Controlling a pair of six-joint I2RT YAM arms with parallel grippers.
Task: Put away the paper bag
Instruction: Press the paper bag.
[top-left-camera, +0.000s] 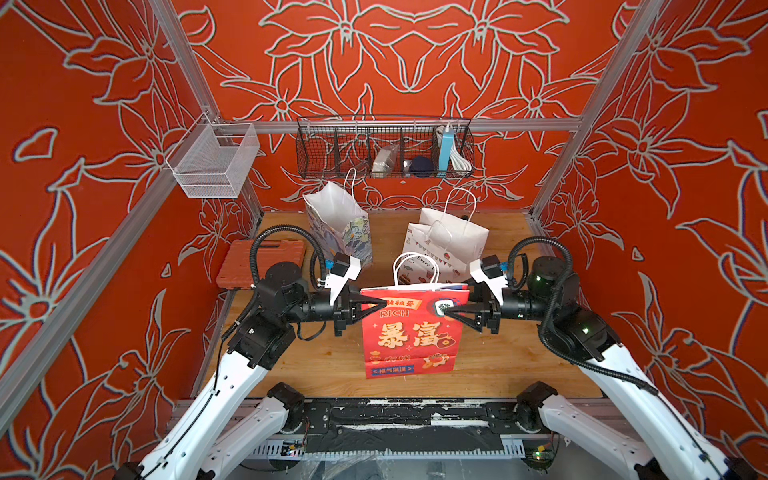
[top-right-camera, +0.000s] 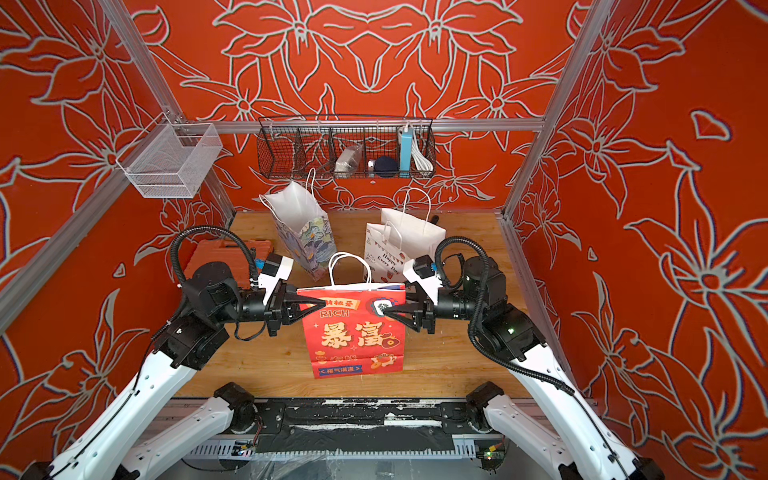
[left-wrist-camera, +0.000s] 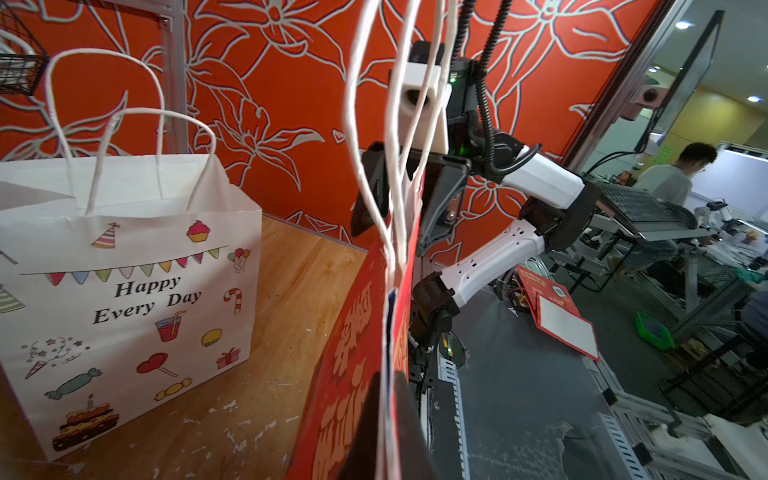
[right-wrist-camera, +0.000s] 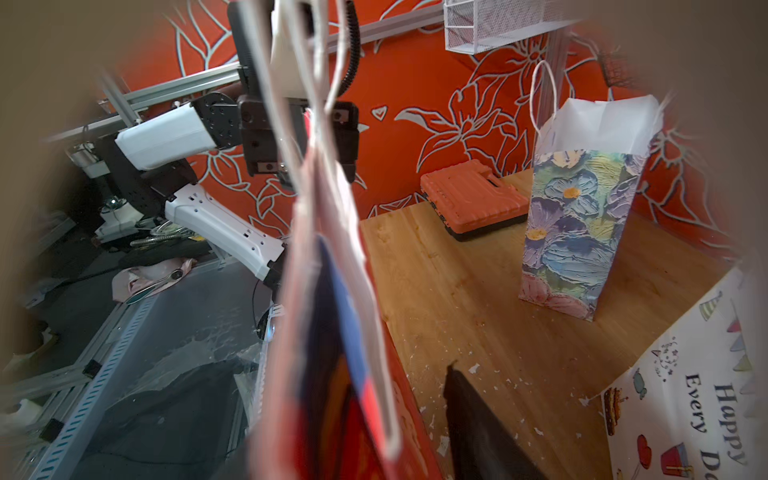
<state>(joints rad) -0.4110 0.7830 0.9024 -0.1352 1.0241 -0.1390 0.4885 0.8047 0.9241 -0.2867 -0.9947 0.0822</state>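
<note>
A scuffed wooden worktop (top-left-camera: 498, 353) sat boxed in by red flowered walls, with a white mesh basket (top-left-camera: 212, 162) on the left rail and a black wire basket (top-left-camera: 332, 145) on the far rail. An orange case (top-left-camera: 259, 262) lay far left, with a floral bag (top-left-camera: 345, 224) and a printed white bag (top-left-camera: 415, 245) standing farther back, leaving bare wood near and right. In the near middle the red paper bag (top-left-camera: 409, 336) was upright and flat, the left gripper (top-left-camera: 384, 306) clenched on its upper left edge and the right gripper (top-left-camera: 448, 311) released, jaws apart astride its upper right edge.
</note>
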